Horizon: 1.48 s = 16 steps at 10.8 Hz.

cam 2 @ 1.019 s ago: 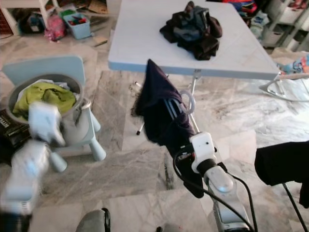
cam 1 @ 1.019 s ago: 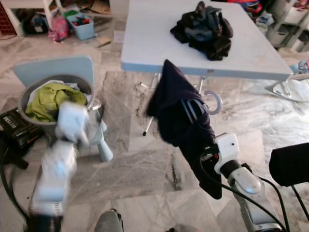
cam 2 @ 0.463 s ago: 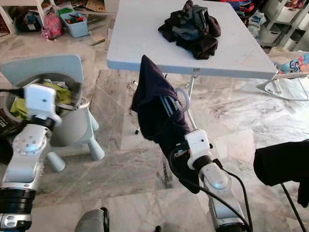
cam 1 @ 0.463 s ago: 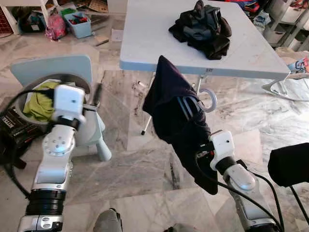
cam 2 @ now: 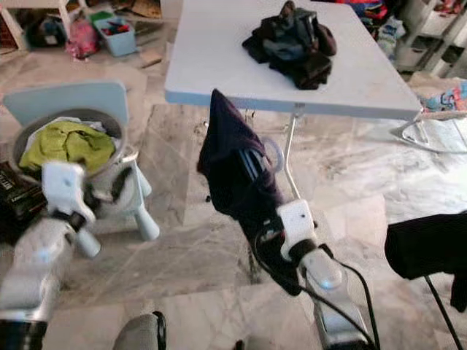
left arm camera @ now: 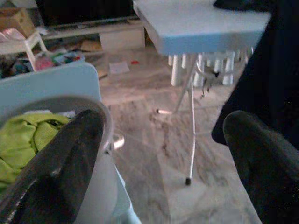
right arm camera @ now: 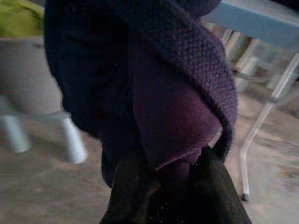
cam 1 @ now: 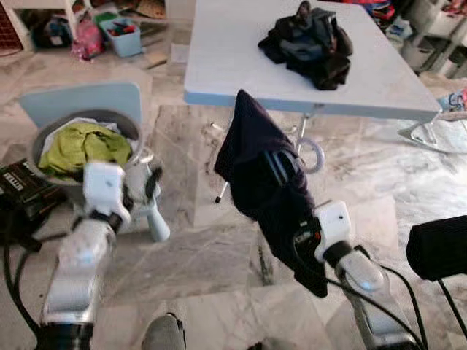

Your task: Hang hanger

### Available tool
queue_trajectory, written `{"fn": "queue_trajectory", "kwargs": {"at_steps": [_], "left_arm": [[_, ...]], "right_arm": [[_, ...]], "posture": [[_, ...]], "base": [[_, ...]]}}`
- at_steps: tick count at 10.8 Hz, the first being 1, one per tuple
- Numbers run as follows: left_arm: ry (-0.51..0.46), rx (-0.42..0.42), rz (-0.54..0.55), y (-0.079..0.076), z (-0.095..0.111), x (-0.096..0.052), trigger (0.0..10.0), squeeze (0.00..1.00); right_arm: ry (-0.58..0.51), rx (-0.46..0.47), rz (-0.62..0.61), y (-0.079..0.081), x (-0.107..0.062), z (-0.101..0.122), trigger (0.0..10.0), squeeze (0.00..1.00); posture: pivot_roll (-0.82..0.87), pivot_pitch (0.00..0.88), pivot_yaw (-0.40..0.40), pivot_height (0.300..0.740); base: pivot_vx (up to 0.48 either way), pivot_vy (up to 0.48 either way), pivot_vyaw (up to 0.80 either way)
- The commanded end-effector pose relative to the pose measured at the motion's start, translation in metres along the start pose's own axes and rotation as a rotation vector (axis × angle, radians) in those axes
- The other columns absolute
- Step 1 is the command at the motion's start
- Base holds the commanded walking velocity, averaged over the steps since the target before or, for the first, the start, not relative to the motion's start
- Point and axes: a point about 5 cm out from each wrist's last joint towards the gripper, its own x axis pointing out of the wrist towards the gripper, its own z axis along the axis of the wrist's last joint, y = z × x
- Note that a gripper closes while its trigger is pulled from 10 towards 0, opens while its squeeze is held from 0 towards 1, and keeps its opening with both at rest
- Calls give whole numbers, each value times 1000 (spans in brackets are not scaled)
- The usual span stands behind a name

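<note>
Dark purple knitted cloth [right arm camera: 154, 93] is seen pinched between the closed fingers of the right gripper [right arm camera: 175, 175], close to the robot and above the marble floor [cam 1: 219, 248]. This garment is draped over a hanger [cam 1: 281, 166], whose pale hook [cam 1: 315, 154] shows beside the cloth, pointing away from the robot toward the table. The long axis of the hanger is judged to slope upward and away from the gripper, with one shoulder raised as a peak. The load is likely light, yet the knit is soft and slack, so it could slide off the stiff frame; a hold on the frame through the cloth is judged safer than one on loose fabric. To the left, the left gripper [left arm camera: 163, 154] is held with its fingers spread and nothing between them, near a grey basket [cam 1: 44, 142] of green laundry [cam 1: 82, 146] resting on a pale blue chair [cam 1: 80, 102]. Farther off, a white table [cam 1: 233, 58] bears a heap of dark clothes [cam 1: 310, 45].
</note>
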Motion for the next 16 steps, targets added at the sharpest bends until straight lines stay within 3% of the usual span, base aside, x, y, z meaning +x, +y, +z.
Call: {"fn": "queue_trajectory", "kwargs": {"at_steps": [1, 2, 3, 5, 6, 7, 8, 9, 11, 12, 14, 15, 16], "left_arm": [[-5, 46, -38, -4, 2, 1, 10000, 0], [3, 136, -78, -3, 3, 9, 10000, 0], [4, 203, -93, -2, 4, 12, 10000, 0], [4, 203, -93, -2, 4, 12, 10000, 0], [-12, 378, -211, -14, 9, 33, 10000, 0], [-27, 423, -282, -25, 15, 46, 10000, 0], [-42, 408, -339, -36, 19, 52, 10000, 0], [-53, 434, -377, -45, 18, 53, 10000, 0], [-59, 422, -398, -48, 14, 53, 10000, 0], [-74, 409, -384, -47, 13, 54, 10000, 1000], [-97, 465, -323, -42, 17, 62, 10000, 1000], [-85, 501, -236, -28, 18, 68, 10000, 0], [-82, 517, -189, -19, 19, 70, 10000, 0]], "right_arm": [[-54, -10, 103, 6, -1, 17, 10000, 0], [-46, -24, 233, 6, -3, 27, 10000, 0], [-38, -22, 253, 4, -2, 29, 10000, 0], [-38, -22, 253, 4, -2, 29, 10000, 0], [-70, -59, 318, 7, 13, 43, 10000, 0], [-108, -93, 343, 12, 24, 54, 10000, 0], [-150, -124, 321, 12, 32, 64, 10000, 0], [-159, -92, 329, 13, 36, 73, 10000, 0], [-147, -87, 363, 15, 35, 73, 10000, 0], [-145, -85, 366, 16, 35, 72, 10000, 0], [-120, -91, 439, 25, 30, 69, 10000, 0], [-85, -94, 493, 26, 23, 65, 10000, 0], [-65, -114, 516, 25, 18, 61, 10000, 0]], "posture": [[-16, 88, -92, 740], [-24, 85, -93, 740], [-28, 82, -92, 740], [-28, 82, -92, 740], [-39, 67, -87, 740], [-40, 64, -87, 740], [-42, 61, -87, 740], [-44, 61, -85, 740], [-40, 58, -82, 740], [-41, 58, -82, 740], [-43, 58, -83, 740], [-45, 56, -84, 740], [-45, 56, -84, 740]], "base": [[0, 0, 0], [0, 0, 0], [0, 0, 0], [0, 0, 0], [0, 0, 0], [0, 0, 0], [0, 0, 0], [0, 0, 0], [0, 0, 0], [0, 0, 0], [0, 0, 0], [0, 0, 0], [0, 0, 0]]}}
